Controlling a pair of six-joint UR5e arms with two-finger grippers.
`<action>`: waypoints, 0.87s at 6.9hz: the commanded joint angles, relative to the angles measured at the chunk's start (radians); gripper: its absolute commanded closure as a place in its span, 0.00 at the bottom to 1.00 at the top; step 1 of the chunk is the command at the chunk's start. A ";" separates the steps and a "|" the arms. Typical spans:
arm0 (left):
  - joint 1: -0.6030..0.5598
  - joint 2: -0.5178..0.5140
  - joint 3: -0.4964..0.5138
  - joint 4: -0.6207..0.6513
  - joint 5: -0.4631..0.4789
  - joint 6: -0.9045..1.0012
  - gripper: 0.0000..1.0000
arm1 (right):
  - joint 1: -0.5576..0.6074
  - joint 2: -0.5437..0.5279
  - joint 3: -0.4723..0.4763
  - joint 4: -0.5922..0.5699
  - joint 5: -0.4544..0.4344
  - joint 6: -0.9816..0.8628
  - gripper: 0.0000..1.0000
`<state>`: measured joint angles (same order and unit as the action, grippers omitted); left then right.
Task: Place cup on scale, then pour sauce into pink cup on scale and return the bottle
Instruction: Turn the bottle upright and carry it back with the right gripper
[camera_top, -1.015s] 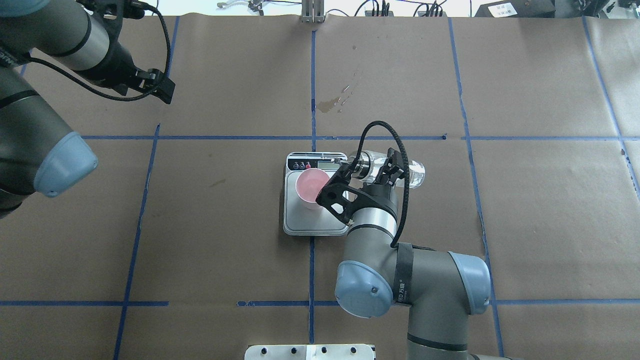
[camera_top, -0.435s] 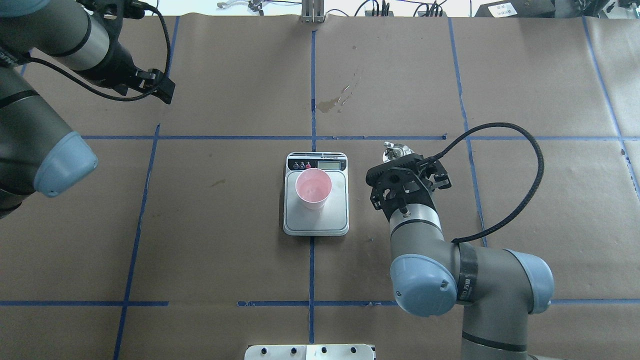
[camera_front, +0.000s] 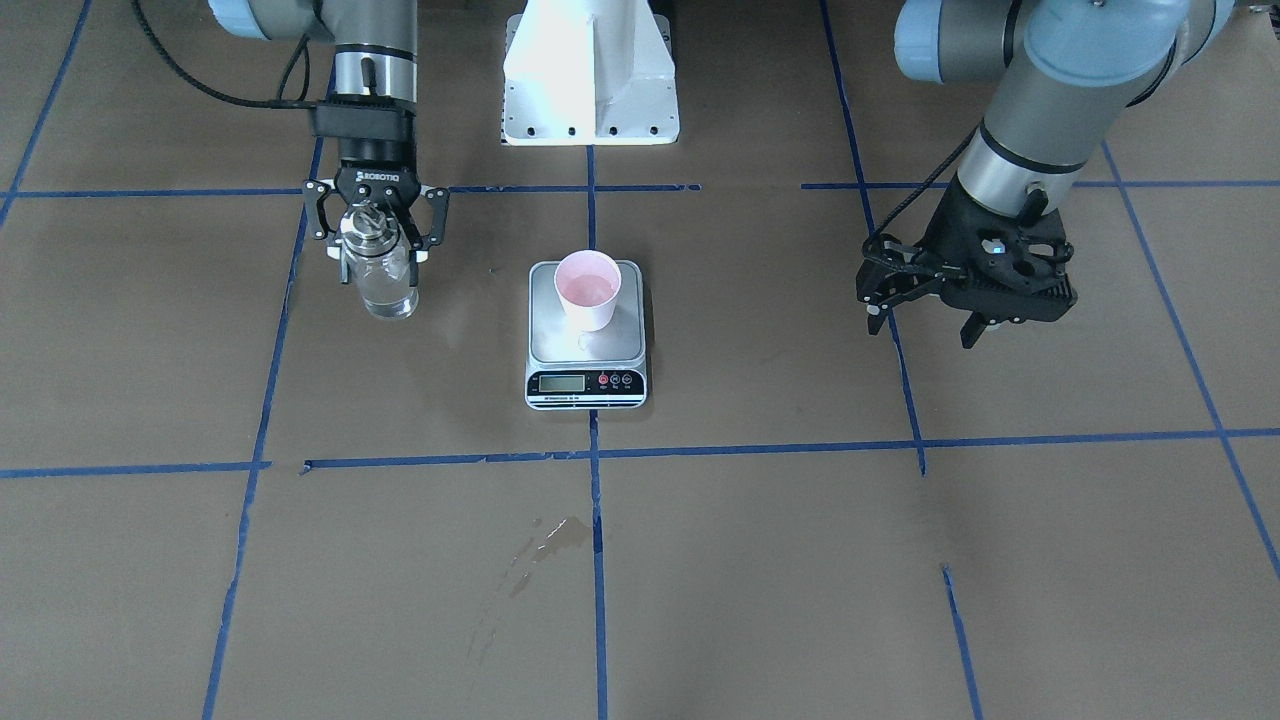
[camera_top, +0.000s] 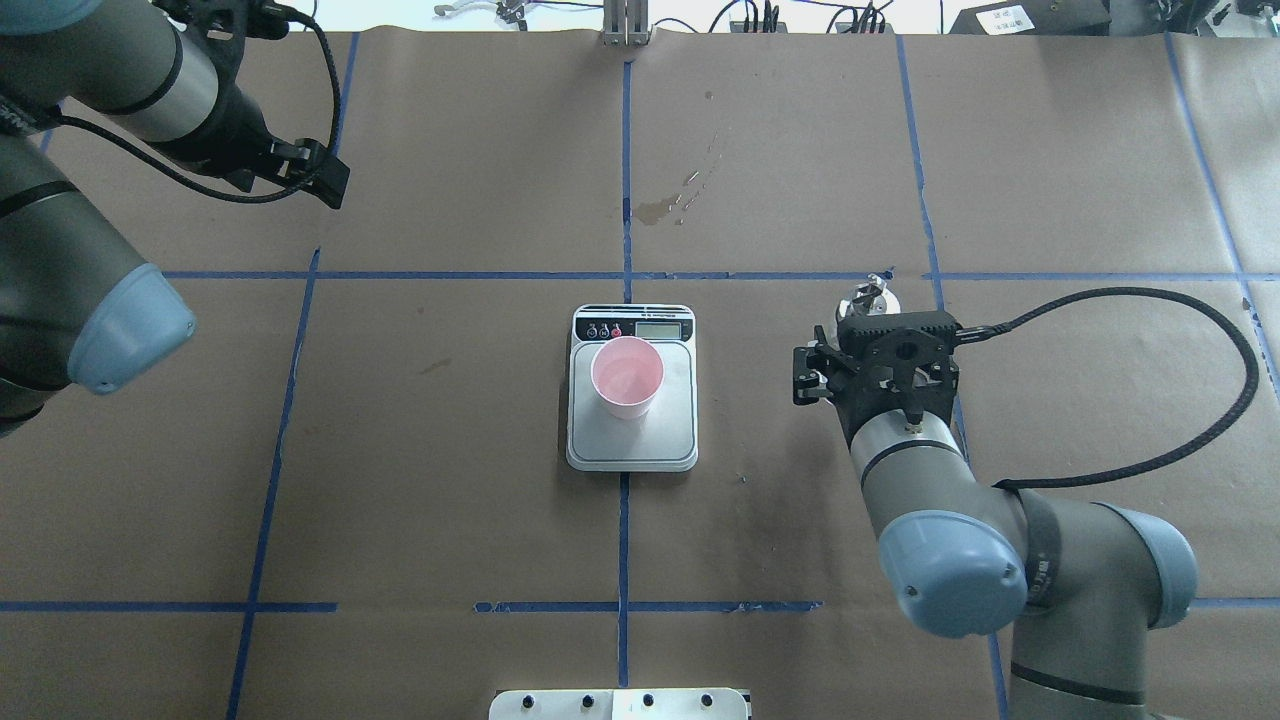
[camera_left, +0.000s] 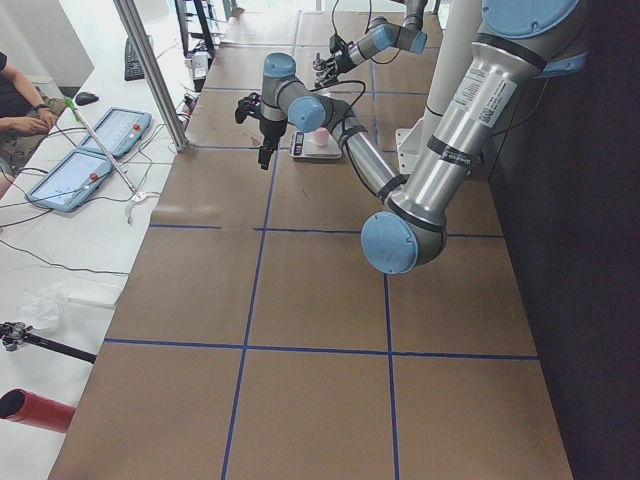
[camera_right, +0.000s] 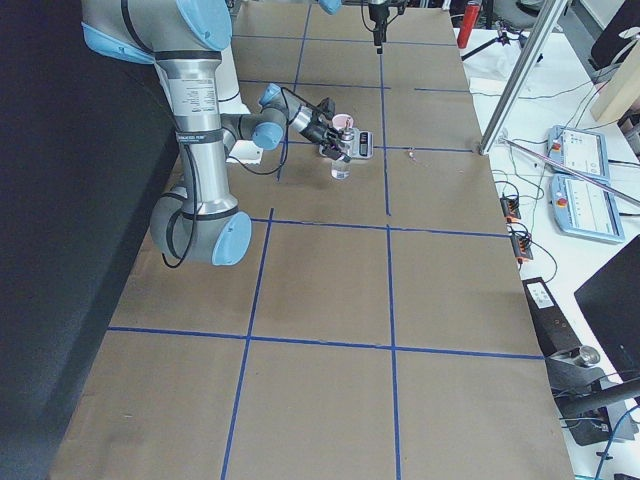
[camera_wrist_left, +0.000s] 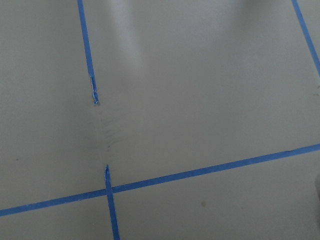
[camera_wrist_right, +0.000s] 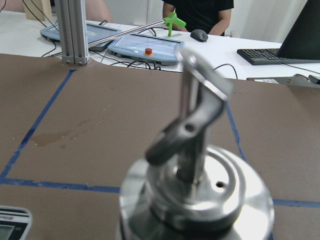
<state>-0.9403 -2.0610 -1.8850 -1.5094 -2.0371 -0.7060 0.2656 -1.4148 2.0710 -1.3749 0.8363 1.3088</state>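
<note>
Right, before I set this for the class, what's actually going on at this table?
The robot's right hand is shut on the bottle, holding it upright, apart from the scale on the robot's right. The cup stands on the scale and seems to hold a little liquid, so the pour looks done and the bottle is due back on the table. The left hand hangs open, well away.

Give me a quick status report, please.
Right gripper shut on bottle, upright, beside scale. Left gripper open, off to the side. Cup on scale. No obstruction seen.
</note>
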 joint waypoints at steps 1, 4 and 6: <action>-0.002 -0.001 -0.009 0.000 0.000 -0.010 0.06 | 0.032 -0.192 -0.026 0.267 0.000 0.058 1.00; -0.002 -0.004 -0.028 0.001 0.001 -0.041 0.06 | 0.030 -0.193 -0.129 0.365 -0.054 0.122 1.00; -0.003 -0.002 -0.032 0.003 0.003 -0.041 0.06 | 0.027 -0.188 -0.153 0.366 -0.100 0.121 1.00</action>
<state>-0.9427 -2.0643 -1.9147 -1.5070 -2.0354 -0.7458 0.2940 -1.6054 1.9313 -1.0122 0.7559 1.4269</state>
